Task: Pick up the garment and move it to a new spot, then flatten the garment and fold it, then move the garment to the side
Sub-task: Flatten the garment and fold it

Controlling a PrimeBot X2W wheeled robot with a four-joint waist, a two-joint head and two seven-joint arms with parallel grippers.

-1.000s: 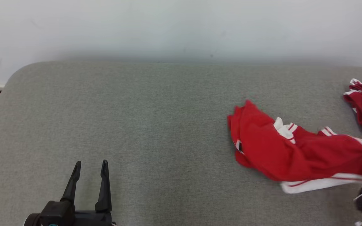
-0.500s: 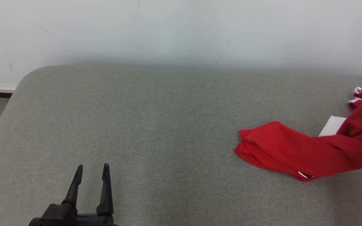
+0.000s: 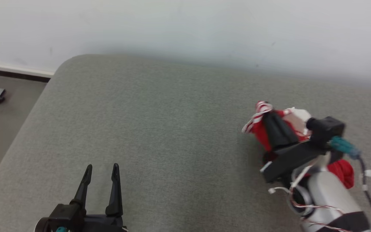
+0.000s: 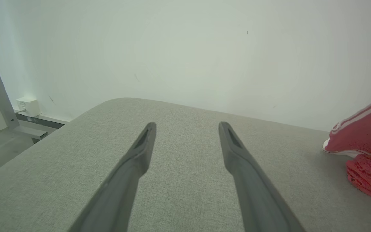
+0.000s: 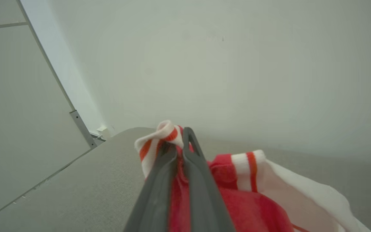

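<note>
Carrying is under way: the right end effector (image 3: 265, 113) is pinched tight on a striped cuff of the red garment (image 3: 259, 132). The garment hangs bunched beneath it, over the right part of the grey counter (image 3: 172, 129). Setting down, flattening, folding and moving aside all remain. The left end effector (image 3: 102, 167) hovers spread wide, holding nothing. Half a second ago the garment trailed stretched across the counter; now it is gathered up, and the head camera has swung.
</note>
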